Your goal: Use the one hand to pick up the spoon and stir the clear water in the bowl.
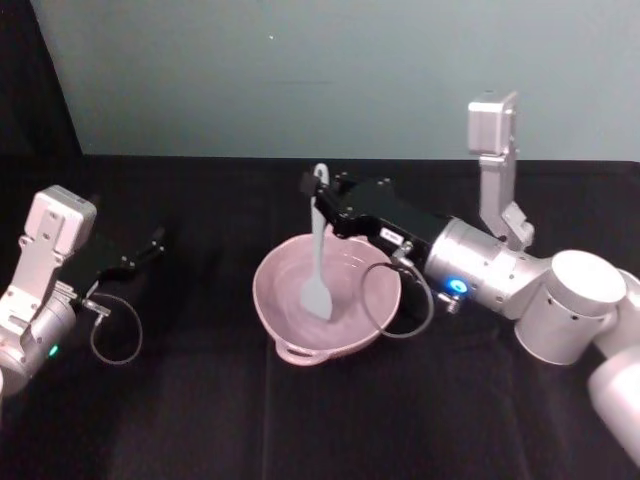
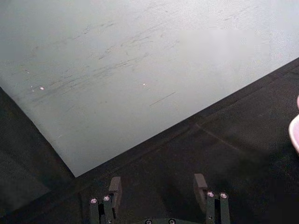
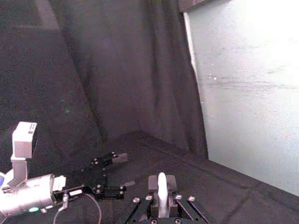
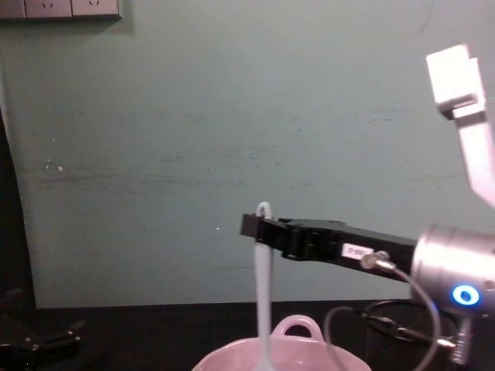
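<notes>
Left gripper [image 1: 150,245] rests idle at the left of the black surface [image 1: 200,410], fingers spread and empty, well apart from the bowl [image 1: 270,320]. At centre, the spoon [image 1: 318,255] stands nearly upright, its long axis close to vertical. Its paddle head is down inside the bowl near the middle, and its holed handle end is uppermost. Right gripper [image 1: 320,195] reaches in level from the right and is clamped on the handle just below that hole, directly above the bowl. Stirring probably calls for circling the wrist while keeping the head low. Whether the bowl holds water cannot be told.
</notes>
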You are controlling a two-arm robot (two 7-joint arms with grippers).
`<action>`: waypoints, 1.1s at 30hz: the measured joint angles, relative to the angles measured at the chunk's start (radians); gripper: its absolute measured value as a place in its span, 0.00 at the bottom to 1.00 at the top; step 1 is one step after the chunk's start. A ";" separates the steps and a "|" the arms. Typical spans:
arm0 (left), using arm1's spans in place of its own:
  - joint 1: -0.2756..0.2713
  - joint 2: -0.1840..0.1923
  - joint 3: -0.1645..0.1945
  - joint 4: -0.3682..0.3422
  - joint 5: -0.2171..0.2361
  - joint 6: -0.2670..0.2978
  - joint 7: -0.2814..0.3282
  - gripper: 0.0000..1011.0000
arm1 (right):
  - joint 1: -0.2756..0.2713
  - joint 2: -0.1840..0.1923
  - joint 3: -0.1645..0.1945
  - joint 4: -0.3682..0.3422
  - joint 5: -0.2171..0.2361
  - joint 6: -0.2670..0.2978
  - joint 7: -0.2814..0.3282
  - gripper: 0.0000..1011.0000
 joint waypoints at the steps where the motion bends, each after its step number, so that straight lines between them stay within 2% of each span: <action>1: 0.000 0.000 0.000 0.000 0.000 0.000 0.000 1.00 | 0.013 -0.012 -0.009 0.017 -0.003 0.000 0.005 0.11; 7: 0.000 0.000 0.000 0.000 0.000 0.000 0.000 1.00 | 0.065 -0.055 -0.032 0.088 -0.006 -0.012 0.024 0.11; 10: 0.000 0.000 0.000 0.000 0.000 0.000 0.000 1.00 | 0.103 -0.084 -0.038 0.148 -0.008 -0.025 0.034 0.11; 16: 0.000 0.000 0.000 0.000 0.000 0.000 0.000 1.00 | 0.164 -0.124 -0.035 0.255 -0.009 -0.044 0.049 0.11; 20: 0.000 0.000 0.000 0.000 0.000 0.000 0.000 1.00 | 0.189 -0.137 -0.027 0.303 -0.011 -0.052 0.053 0.11; 27: 0.000 0.000 0.000 0.000 0.000 0.000 0.000 1.00 | 0.197 -0.129 -0.002 0.322 -0.013 -0.057 0.047 0.11; 33: 0.000 0.000 0.000 0.000 0.000 0.000 0.000 1.00 | 0.162 -0.092 0.025 0.268 -0.013 -0.052 0.027 0.11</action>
